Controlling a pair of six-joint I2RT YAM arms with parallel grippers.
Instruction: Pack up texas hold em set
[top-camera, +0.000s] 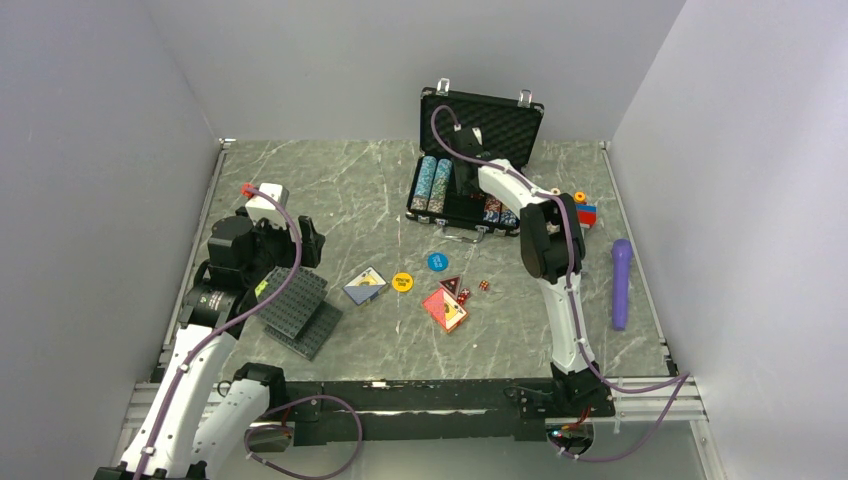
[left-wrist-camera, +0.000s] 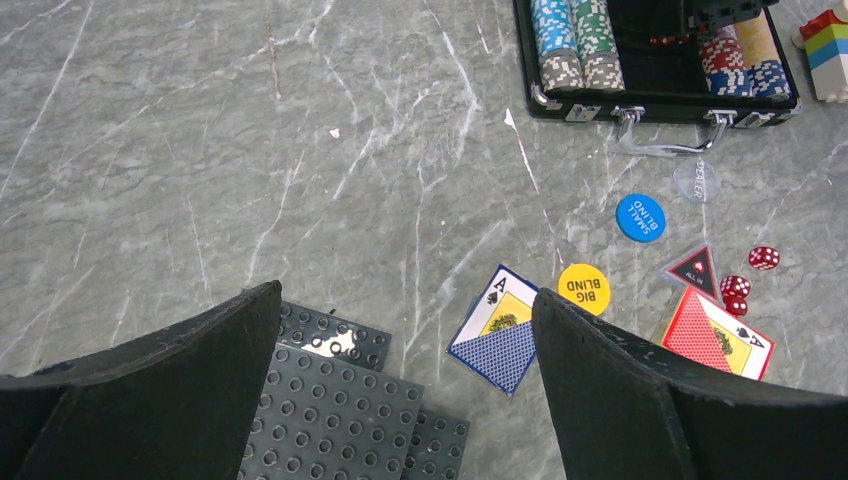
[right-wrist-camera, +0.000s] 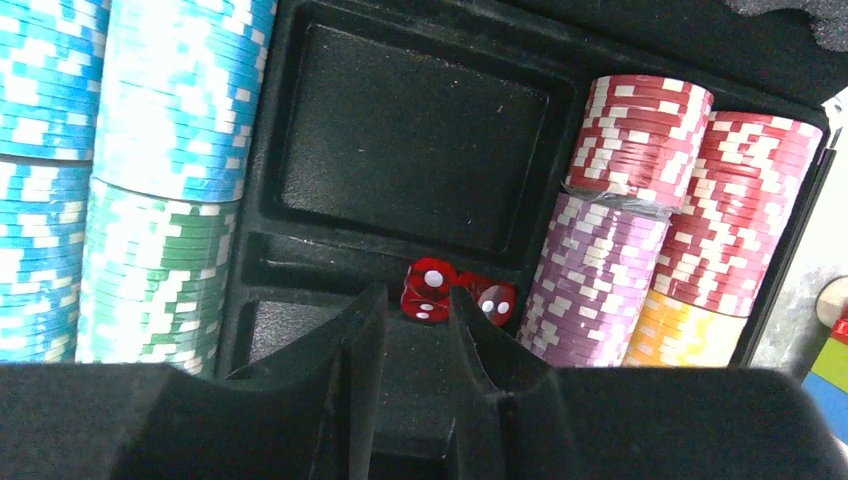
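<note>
Right claw (right-wrist-camera: 415, 297) down inside the open case (right-wrist-camera: 410, 150), tips nearly together with a thin gap; red die (right-wrist-camera: 428, 290) right at the tips, can't tell if pinched or just touching. Second die (right-wrist-camera: 496, 298) just right of it, chip rows (right-wrist-camera: 160, 150) flanking both sides. Left claw (left-wrist-camera: 405, 295) spread wide, holding nothing, above the bench (left-wrist-camera: 200, 150); grey plates (left-wrist-camera: 340, 400) under it. Ahead-right of it: two card decks (left-wrist-camera: 497, 340), blue, yellow and triangle buttons (left-wrist-camera: 584, 288), loose dice (left-wrist-camera: 764, 257), all outside the case.

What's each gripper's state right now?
Left gripper: open, empty.
Right gripper: narrowly apart at a red die in the briefcase; hold cannot be told.
</note>
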